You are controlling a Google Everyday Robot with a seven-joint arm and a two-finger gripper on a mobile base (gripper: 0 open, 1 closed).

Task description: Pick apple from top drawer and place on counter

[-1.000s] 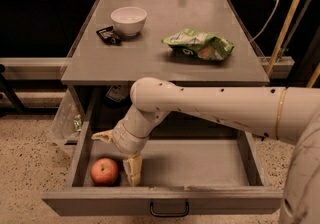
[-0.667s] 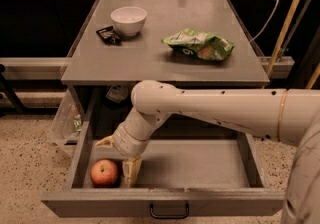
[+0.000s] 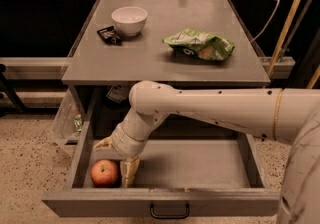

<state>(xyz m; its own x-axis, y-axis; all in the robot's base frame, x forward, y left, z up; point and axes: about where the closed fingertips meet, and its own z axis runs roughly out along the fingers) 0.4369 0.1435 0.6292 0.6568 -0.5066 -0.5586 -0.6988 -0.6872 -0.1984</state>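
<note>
A crumpled clear plastic bag [image 3: 64, 118] hangs left of the cabinet, partly hidden by the counter [image 3: 150, 58]; the recess beneath is dark and hard to make out. The round red apple [image 3: 104, 173] lies in the front left corner of the open top drawer [image 3: 210, 165]; the gripper [image 3: 116, 157] is beside it, fingers spread wide, one behind the apple, one just right of it, holding nothing. On the smooth grey counter: a flat black object [image 3: 109, 34]; a white bowl [image 3: 129, 19]; a crinkled green snack bag [image 3: 200, 45]; the white arm [image 3: 215, 110] is cut off at right.
</note>
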